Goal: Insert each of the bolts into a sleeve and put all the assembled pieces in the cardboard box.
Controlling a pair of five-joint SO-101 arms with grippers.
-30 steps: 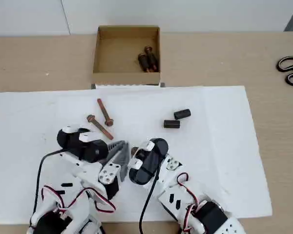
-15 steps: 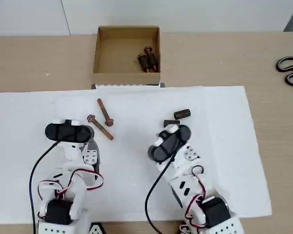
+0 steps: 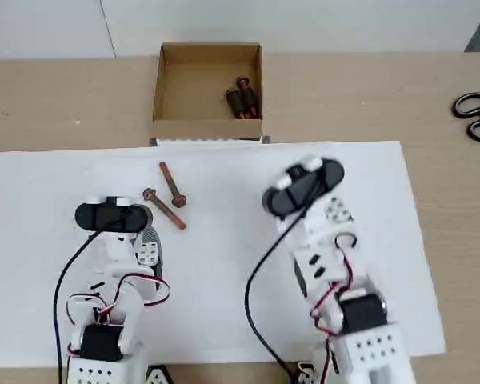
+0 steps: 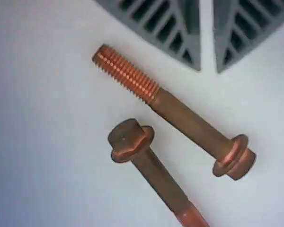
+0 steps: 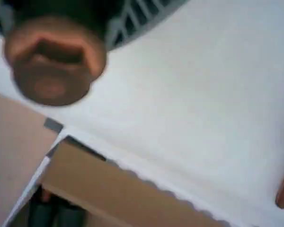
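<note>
Two copper bolts [image 3: 174,184] [image 3: 164,208] lie loose on the white paper. In the left wrist view the threaded one [image 4: 173,111] and the hex-headed one [image 4: 146,165] sit just past my left gripper [image 4: 207,66], whose grey fingers [image 4: 180,28] leave only a thin slit and hold nothing. My right gripper [image 5: 61,23] is shut on a bolt in a dark sleeve [image 5: 54,61], above the paper near the cardboard box [image 5: 113,189]. The box [image 3: 166,88] holds assembled pieces [image 3: 242,96]. The right arm [image 3: 304,186] hides the loose sleeves.
Scissors [image 3: 476,114] lie at the table's far right edge. The white paper [image 3: 48,208] covers most of the table in front of the box. The left arm [image 3: 112,216] stands beside the two bolts.
The two arms have parted. My right arm swung away toward the box with the bolt and sleeve in its gripper. The left arm drew away to the left, beside the two loose bolts.
</note>
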